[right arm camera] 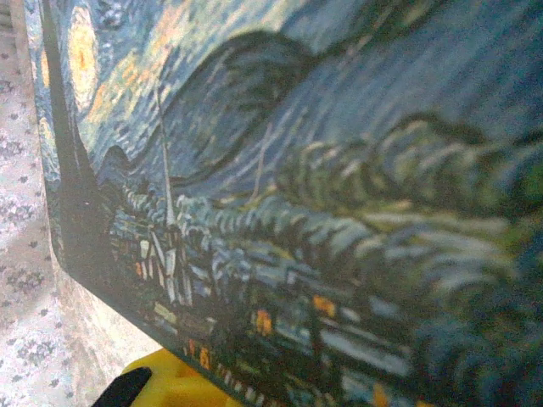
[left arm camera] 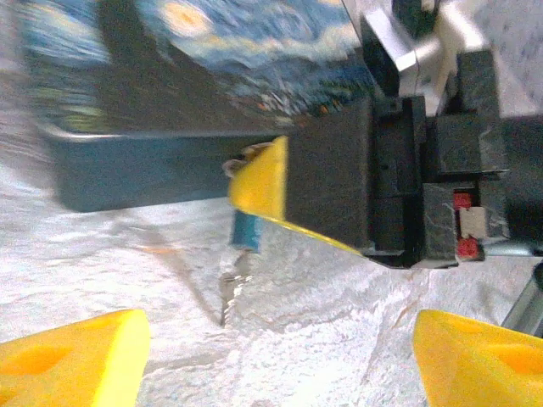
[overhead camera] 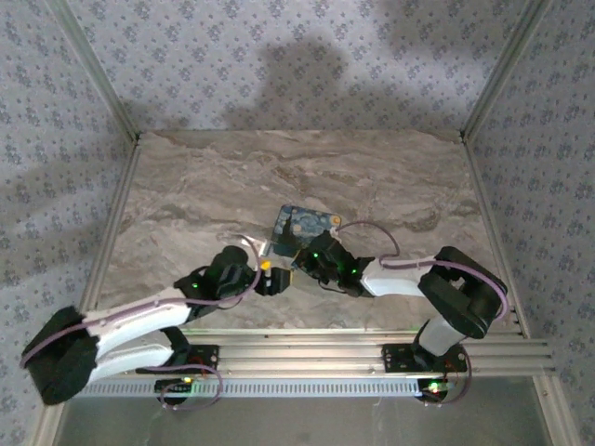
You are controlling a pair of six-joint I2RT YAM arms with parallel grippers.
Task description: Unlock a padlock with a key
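Padlock [left arm camera: 245, 230], if we read the small blue piece rightly, is held at the right tool's fingertips, in front of the painted box [left arm camera: 136, 165]. That box stands near the middle of the bench [overhead camera: 390, 177], just ahead of both arms. The piece is small, blurred and half hidden under the yellow finger [left arm camera: 259, 180] of the right tool [overhead camera: 307, 256], so we cannot tell whether its shackle is shut or sprung. A thin jagged streak [left arm camera: 229, 292] runs down from it over the bench. It could be the key or mere veining in the stone.

We judge the task unfinished, somewhere in its middle: both arms are at the lock, but nothing shows it open. Our left tool [left arm camera: 276, 360] hovers low over the bench, its fingers wide apart with nothing between them, just short of the blue piece. The right tool is close against the box front. Its fingers are clamped on the blue piece. Seating the key, turning it and freeing the shackle look yet to come.
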